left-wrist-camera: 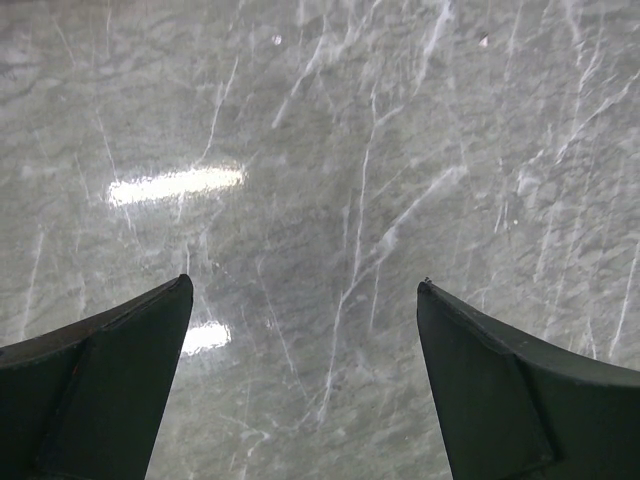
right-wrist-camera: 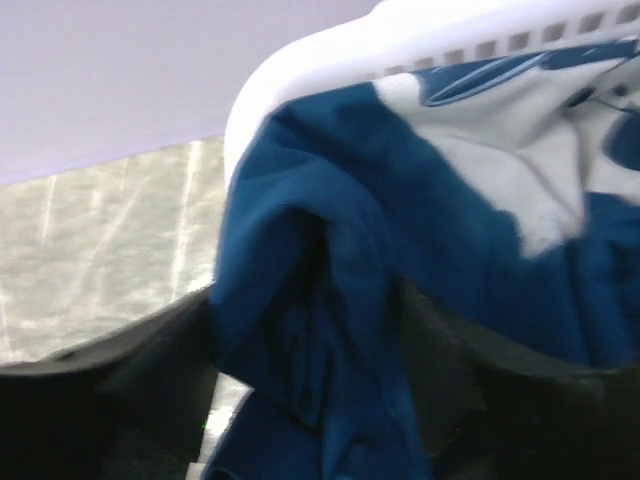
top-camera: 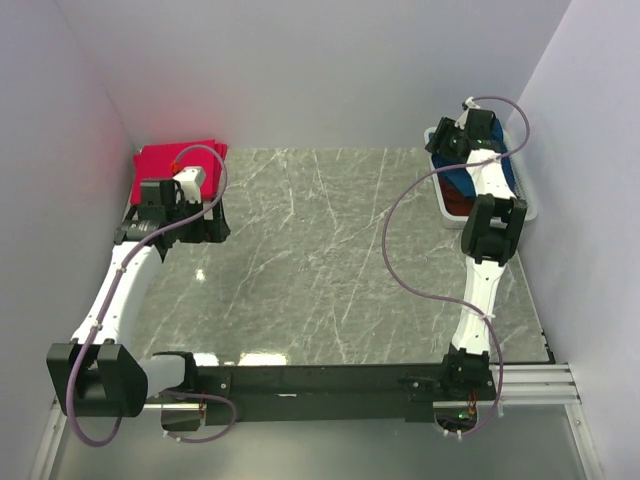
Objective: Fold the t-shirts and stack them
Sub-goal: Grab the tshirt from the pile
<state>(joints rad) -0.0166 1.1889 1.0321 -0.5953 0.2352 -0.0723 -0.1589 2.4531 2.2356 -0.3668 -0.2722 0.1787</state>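
The left arm [top-camera: 118, 288] and the right arm [top-camera: 478, 297] have white links and black joints, on a black rail [top-camera: 320, 383] at the frame's bottom. A lilac cable [top-camera: 392, 240] loops along each. The 2 fingers [left-wrist-camera: 100, 390] of the left gripper [left-wrist-camera: 305, 285] are dark wedges.

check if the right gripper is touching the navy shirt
Touching. The right wrist view shows the navy shirt bunched between the fingers of the right gripper, its folds lying against both.
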